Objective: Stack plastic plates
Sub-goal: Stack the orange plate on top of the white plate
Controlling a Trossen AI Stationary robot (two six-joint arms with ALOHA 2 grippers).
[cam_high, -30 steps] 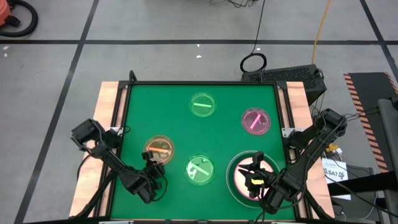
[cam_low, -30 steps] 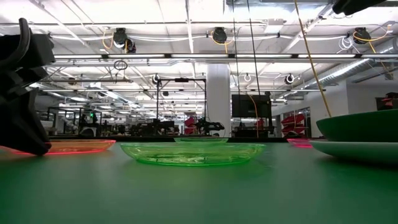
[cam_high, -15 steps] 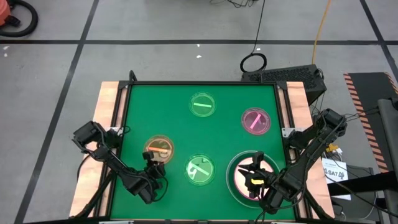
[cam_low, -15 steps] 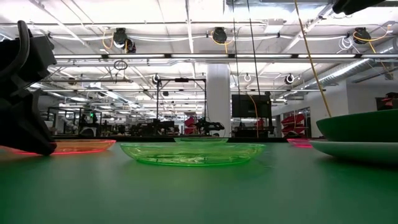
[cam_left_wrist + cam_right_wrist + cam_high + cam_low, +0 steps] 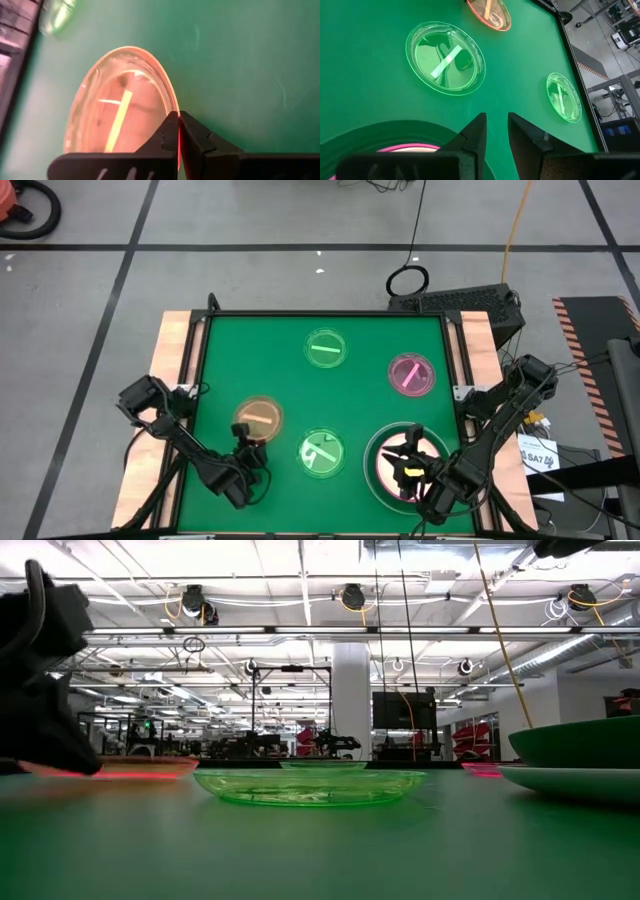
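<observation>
The small orange plate (image 5: 259, 416) (image 5: 117, 100) (image 5: 140, 767) is near the table's left side, and my left gripper (image 5: 248, 448) (image 5: 178, 131) is shut on its near rim. A small green plate (image 5: 321, 452) (image 5: 308, 785) (image 5: 445, 57) lies flat at the near middle. A second small green plate (image 5: 326, 348) (image 5: 563, 96) lies at the far middle, and a small pink plate (image 5: 411, 374) at the far right. At the near right a pink plate (image 5: 388, 470) sits in a dark green plate (image 5: 580, 740), which sits on a pale one (image 5: 570, 780). My right gripper (image 5: 408, 468) (image 5: 495, 131) hovers open over this stack. My left gripper pinches the orange plate's rim on its near side (image 5: 175, 107) between the two fingertips. The fingers come from the table's near side, slanting down. The plate is tilted, with its near edge raised off the table and its far edge lower.
The green mat (image 5: 300, 390) is bordered by a black frame (image 5: 170, 360). Bare mat lies in the middle between the plates. Cables and a dark box-like case lie on the floor beyond the far edge.
My left gripper has risen slightly with the orange plate's rim in its hold. The plate's near edge has come up off the mat, so the plate now sits tilted. The right arm and the other plates have kept still.
</observation>
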